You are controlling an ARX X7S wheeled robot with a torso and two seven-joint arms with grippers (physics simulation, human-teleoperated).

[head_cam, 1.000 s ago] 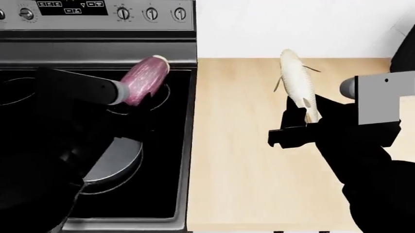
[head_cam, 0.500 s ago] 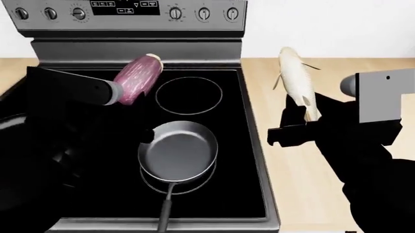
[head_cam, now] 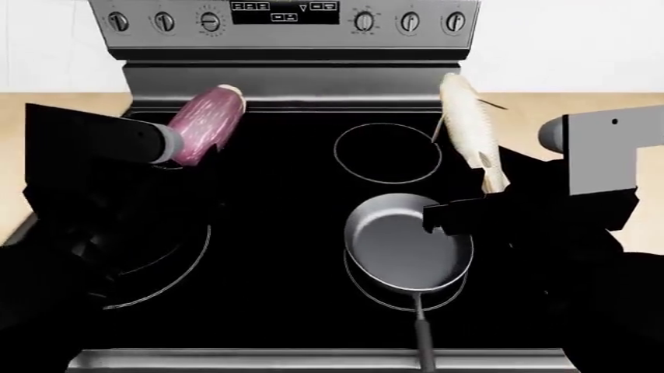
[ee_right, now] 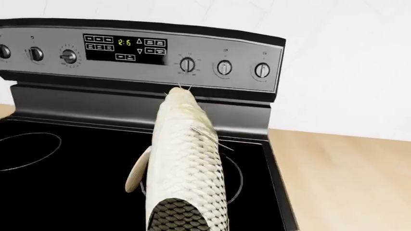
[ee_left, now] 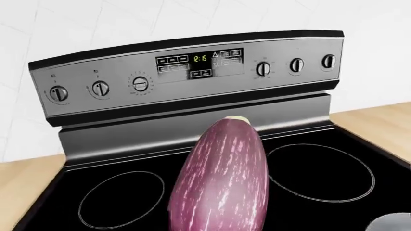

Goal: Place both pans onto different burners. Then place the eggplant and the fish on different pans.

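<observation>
Your grey pan (head_cam: 407, 247) sits on a burner (head_cam: 407, 291); the other I can't make out. Left hand (head_cam: 171, 151) clamps the eggplant (head_cam: 204, 124), right hand (head_cam: 487, 194) the fish (head_cam: 469, 128); both need pans.

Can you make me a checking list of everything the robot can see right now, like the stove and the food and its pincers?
Surface: glossy black cooktop with white burner rings; wooden counter beside it.
Job's things: grey pan sits on the front right ring, handle toward the robot. A second pan cannot be made out in the dark at the left. Eggplant and fish are both held up in the air.
Clutter: nothing seen.
Pincers: left pincer holds the eggplant; right pincer holds the fish by its tail end.
Cables: nothing seen.
Surroundings: stove panel with knobs and a lit display, white wall behind.
</observation>
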